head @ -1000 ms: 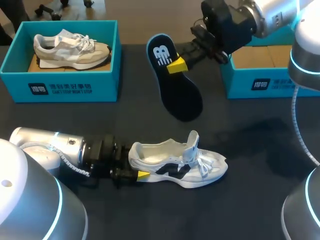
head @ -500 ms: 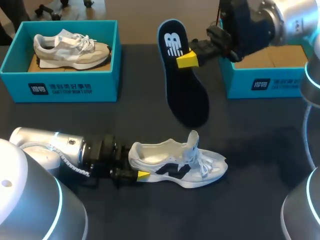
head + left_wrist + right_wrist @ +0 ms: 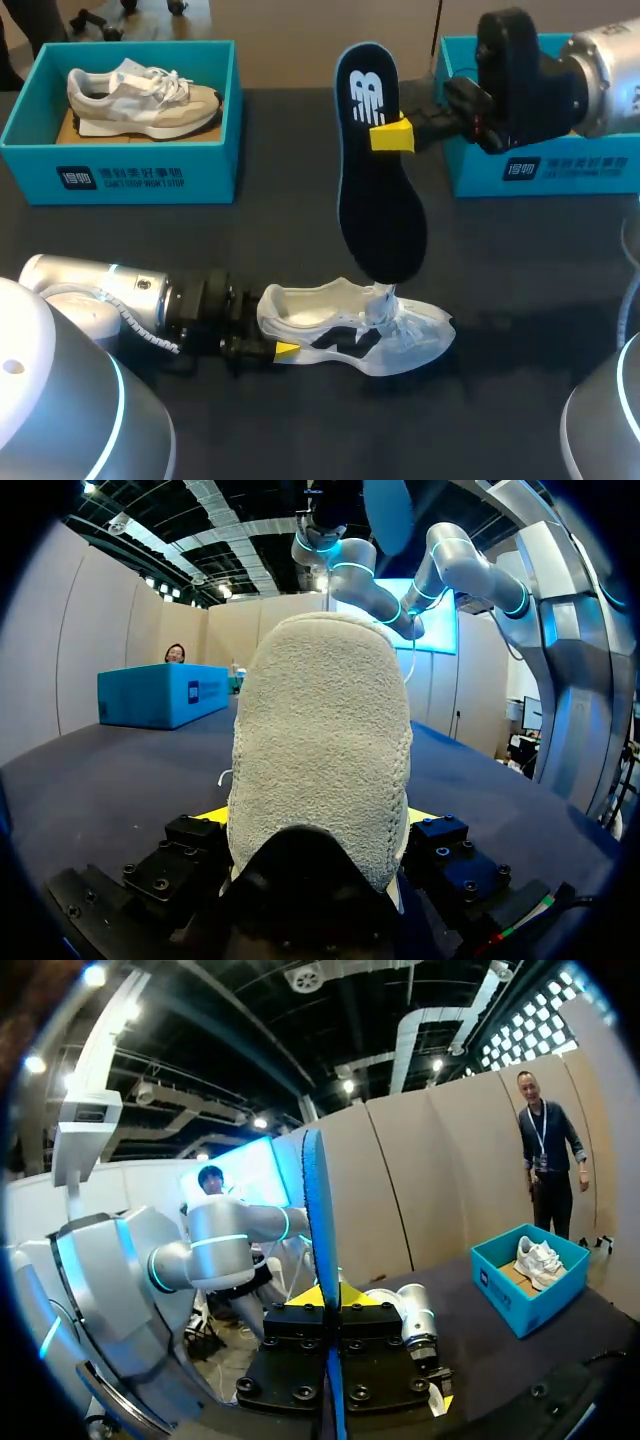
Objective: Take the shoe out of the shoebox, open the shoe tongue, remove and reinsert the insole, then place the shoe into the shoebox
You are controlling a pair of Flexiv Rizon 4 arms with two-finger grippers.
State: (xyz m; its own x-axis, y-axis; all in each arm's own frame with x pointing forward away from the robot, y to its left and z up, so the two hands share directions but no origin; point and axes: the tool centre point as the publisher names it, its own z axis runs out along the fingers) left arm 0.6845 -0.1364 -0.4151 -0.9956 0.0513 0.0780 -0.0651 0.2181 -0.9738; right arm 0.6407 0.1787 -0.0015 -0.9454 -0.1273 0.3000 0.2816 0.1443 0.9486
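A white shoe with dark side marks (image 3: 400,335) lies on its sole on the dark table, toe to the right. My left gripper (image 3: 272,342) holds its heel, one finger on each side; in the left wrist view the fuzzy heel (image 3: 320,750) fills the gap of that gripper (image 3: 320,820). My right gripper (image 3: 392,135) is shut on a dark insole (image 3: 375,210) near its heel end. The insole hangs almost upright, its toe end just above the shoe's tongue. In the right wrist view the insole (image 3: 318,1210) stands edge-on between the fingers of the right gripper (image 3: 328,1300).
A teal shoebox (image 3: 120,180) at the back left holds a grey and beige shoe (image 3: 140,97). A second teal shoebox (image 3: 560,168) stands at the back right, partly behind my right arm.
My right arm has carried the insole to the right and up, turning it more upright. The left arm and the shoe have stayed put.
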